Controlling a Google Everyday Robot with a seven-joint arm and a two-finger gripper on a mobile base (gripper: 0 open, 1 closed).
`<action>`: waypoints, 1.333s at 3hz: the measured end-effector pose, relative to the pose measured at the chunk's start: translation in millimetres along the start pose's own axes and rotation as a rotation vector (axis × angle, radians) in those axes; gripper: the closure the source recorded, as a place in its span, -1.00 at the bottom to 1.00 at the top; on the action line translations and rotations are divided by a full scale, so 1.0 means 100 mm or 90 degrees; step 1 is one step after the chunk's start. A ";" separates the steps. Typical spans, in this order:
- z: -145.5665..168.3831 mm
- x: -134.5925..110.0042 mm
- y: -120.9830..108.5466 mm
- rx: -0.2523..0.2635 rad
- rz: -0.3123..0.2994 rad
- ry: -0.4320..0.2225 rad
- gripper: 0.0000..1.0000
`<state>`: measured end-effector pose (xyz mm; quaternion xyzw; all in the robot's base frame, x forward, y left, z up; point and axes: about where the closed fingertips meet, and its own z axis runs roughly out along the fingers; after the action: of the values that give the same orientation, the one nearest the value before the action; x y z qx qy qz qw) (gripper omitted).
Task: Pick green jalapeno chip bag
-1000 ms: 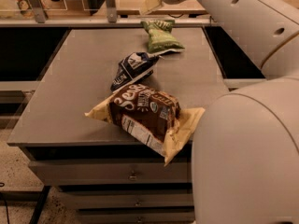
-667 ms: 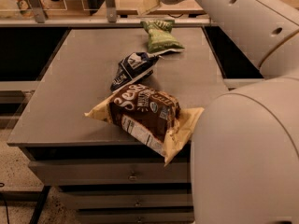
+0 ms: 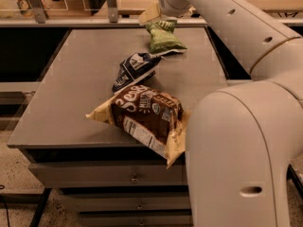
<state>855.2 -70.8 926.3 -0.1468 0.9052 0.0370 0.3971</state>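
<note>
Bags x3: green jalapeno chip bag [image 3: 163,40] under pincer [image 3: 154,17], grip unclear, navy bag [image 3: 135,69], brown bag [image 3: 147,115]

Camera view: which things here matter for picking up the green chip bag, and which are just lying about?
For the job:
green chip bag, near the far edge of the table
gripper, at the bag's pinched top end

Just lying about:
dark blue bag, mid-table
brown bag, overhanging the near edge

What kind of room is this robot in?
Probably a robot test room: a grey drawer cabinet holds a brown-and-tan snack bag, and the robot's pincer is at the crinkled olive-green chip bag at the back.
</note>
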 end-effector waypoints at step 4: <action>0.71 0.36 0.12 -0.023 0.050 0.003 -0.65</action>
<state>878.7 -55.2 850.8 -0.1180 0.9104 0.0685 0.3905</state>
